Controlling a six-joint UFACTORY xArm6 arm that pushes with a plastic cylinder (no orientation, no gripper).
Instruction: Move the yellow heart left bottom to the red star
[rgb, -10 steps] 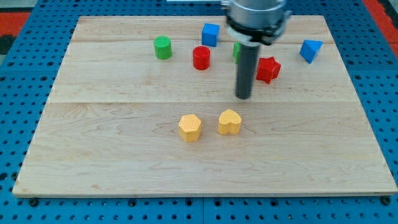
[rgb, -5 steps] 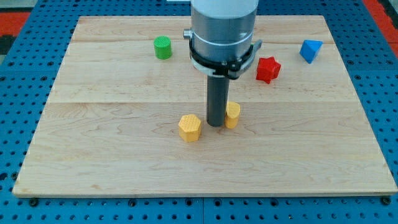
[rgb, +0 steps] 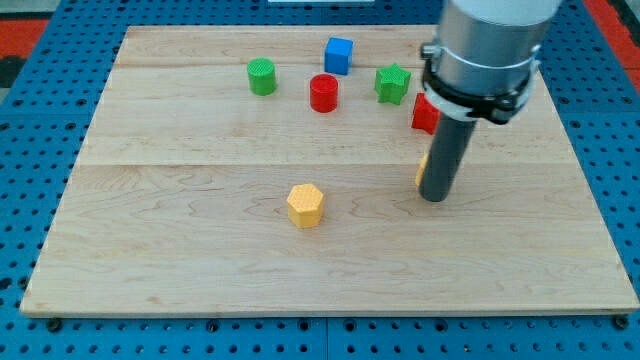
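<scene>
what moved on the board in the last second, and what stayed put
My tip swept from the view's middle to its right, pushing the yellow heart right and up towards the red star; the rod now hides most of the heart. The yellow hexagon, green cylinder and red cylinder stayed.

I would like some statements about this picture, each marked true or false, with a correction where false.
1. My tip is at the view's right of the yellow hexagon block. True.
2. The yellow heart is fully visible. False: the rod hides nearly all of it; only a sliver shows at the rod's left edge.
3. The green cylinder touches the red cylinder. False: they stand apart.
4. The blue cube is nearer the view's top than the red cylinder. True.
5. The red star is partly hidden by the arm. True.
</scene>
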